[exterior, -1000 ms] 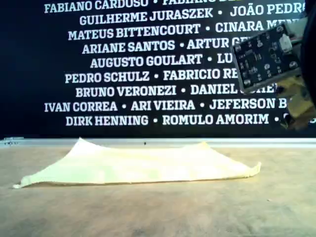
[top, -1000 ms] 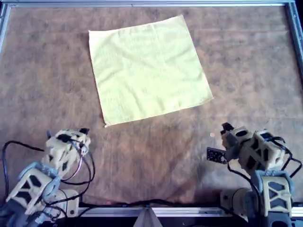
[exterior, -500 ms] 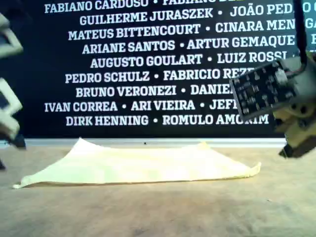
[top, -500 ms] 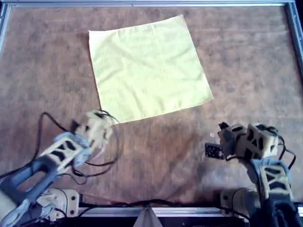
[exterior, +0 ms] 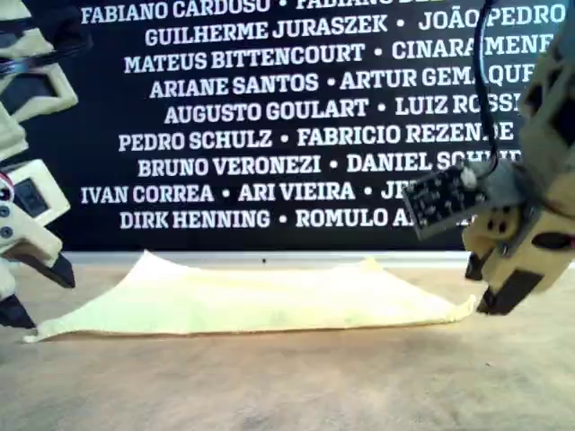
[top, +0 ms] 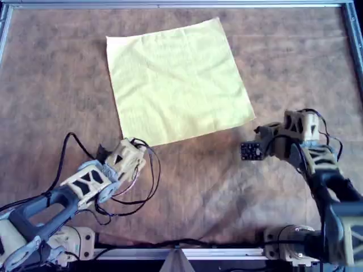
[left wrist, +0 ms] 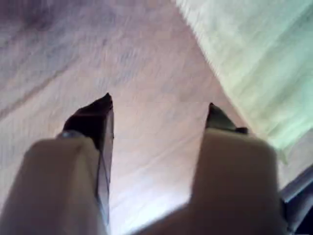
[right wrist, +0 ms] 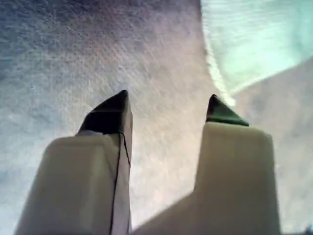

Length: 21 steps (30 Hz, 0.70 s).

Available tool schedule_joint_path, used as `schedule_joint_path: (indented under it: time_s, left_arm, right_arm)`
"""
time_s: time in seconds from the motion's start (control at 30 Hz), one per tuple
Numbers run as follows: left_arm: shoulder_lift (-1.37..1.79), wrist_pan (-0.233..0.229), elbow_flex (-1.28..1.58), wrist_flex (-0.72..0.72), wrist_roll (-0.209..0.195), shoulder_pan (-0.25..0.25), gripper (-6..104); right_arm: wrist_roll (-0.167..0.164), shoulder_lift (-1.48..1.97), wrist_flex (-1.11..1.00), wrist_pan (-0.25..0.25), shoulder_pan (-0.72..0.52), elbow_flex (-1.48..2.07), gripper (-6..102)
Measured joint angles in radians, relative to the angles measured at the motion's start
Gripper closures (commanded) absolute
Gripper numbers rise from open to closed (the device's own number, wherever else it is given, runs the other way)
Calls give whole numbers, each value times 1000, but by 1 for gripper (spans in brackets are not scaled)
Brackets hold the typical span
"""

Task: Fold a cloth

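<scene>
The pale yellow cloth point(top: 178, 85) lies flat and unfolded on the brown table point(top: 295, 56); it also shows in the exterior view point(exterior: 260, 301). My first gripper point(top: 126, 152) is open and empty, just off the cloth's near-left corner in the overhead view. In the first wrist view point(left wrist: 159, 105) the cloth point(left wrist: 259, 63) lies beside one jaw. My second gripper point(top: 257, 132) is open and empty, close beside the cloth's right corner. In the second wrist view point(right wrist: 168, 98) that corner of the cloth point(right wrist: 259, 39) lies just past one fingertip. Both grippers hang low in the exterior view, first point(exterior: 36, 296), second point(exterior: 482, 289).
A metal rail point(top: 181, 4) frames the table's far and side edges. A black banner point(exterior: 269, 117) with white names stands behind the table. Black cables point(top: 148, 175) loop beside the first arm.
Both arms have reached forward and down toward the cloth: the first gripper to its near-left corner, the second to its right corner. The cloth has not moved.
</scene>
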Motion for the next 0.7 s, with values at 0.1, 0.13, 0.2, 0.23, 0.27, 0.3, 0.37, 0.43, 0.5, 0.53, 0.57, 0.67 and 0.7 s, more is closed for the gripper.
schedule_joint_path:
  time_s: [0.1,0.13,0.2,0.23,0.27,0.3,0.37,0.43,0.5,0.53,0.57,0.67,0.7]
  left_arm:
    - [-17,-67,-2,-2,0,32,30]
    - [-31,-84,-2,-3,0,32,30]
    - [-69,-104,-8,-3,0,34,30]
    - [-97,-109,-26,-3,0,34,30]
    - [-126,-112,-44,-3,0,34,30]
    - [-156,-115,-67,-3,0,35,30]
    - [-216,-115,-115,-3,0,37,30]
    - [-264,-115,-166,-5,0,37,30]
    - [-302,-115,-209,-6,0,37,30]
    - [-316,-115,-225,-6,0,37,30]
    - [-328,-115,-239,-6,0,37,30]
    - [-360,-117,-272,-8,0,37,30]
    - [-371,-118,-279,-8,0,37,30]
  right_arm:
    - [0,-72,0,0,0,-61,32]
    - [0,-87,0,0,0,-75,32]
    - [9,-124,0,0,21,-103,32]
    - [3,-141,0,0,38,-112,32]
    - [-6,-155,0,0,57,-121,32]
    - [-6,-166,0,3,77,-130,32]
    - [-6,-184,0,3,110,-150,32]
    - [-3,-195,0,3,118,-175,32]
    - [-3,-218,0,3,106,-206,32]
    - [-3,-233,0,3,103,-224,32]
    - [-3,-250,0,3,103,-241,32]
    - [-3,-314,0,2,110,-295,32]
    - [-2,-337,0,3,114,-313,32]
